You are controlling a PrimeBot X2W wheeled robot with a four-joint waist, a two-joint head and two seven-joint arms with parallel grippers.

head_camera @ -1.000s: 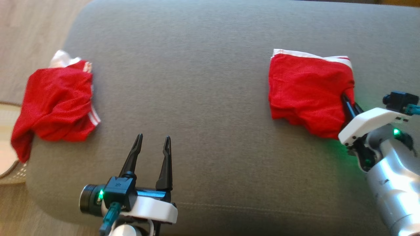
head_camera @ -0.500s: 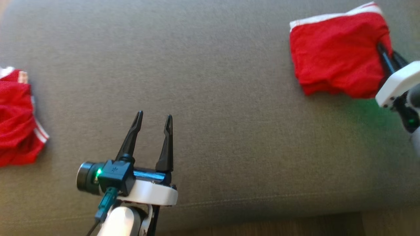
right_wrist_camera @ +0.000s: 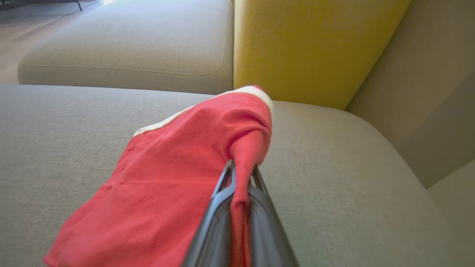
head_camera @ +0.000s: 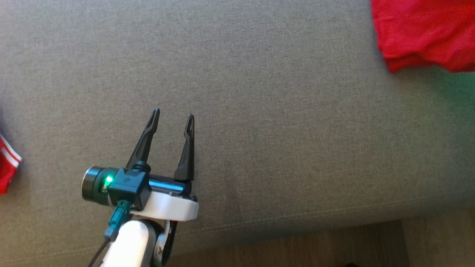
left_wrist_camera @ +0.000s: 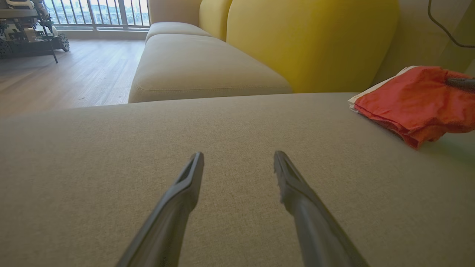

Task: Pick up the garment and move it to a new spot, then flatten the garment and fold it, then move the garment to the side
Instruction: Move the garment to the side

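Observation:
A folded red garment (head_camera: pixel 426 33) with a white band lies at the far right of the grey cushion (head_camera: pixel 259 111). In the right wrist view my right gripper (right_wrist_camera: pixel 241 174) is shut on a pinched fold of this garment (right_wrist_camera: pixel 178 170), whose near edge is lifted. The left wrist view has the same garment (left_wrist_camera: pixel 419 100) at its right edge. My left gripper (head_camera: pixel 173 115) hovers open and empty over the cushion's middle, well left of the garment; its fingers (left_wrist_camera: pixel 185 185) stand apart.
A second red garment with white stripes (head_camera: pixel 7 167) peeks in at the cushion's left edge. Yellow back cushions (left_wrist_camera: pixel 308 40) stand behind the seat. Wooden floor (head_camera: pixel 297 248) runs along the cushion's near edge. A wheeled machine (left_wrist_camera: pixel 29 33) stands far off on the floor.
The head camera has swung down and right, so both garments slid toward the picture's edges. My right gripper stays shut on the folded garment. The left gripper stays open.

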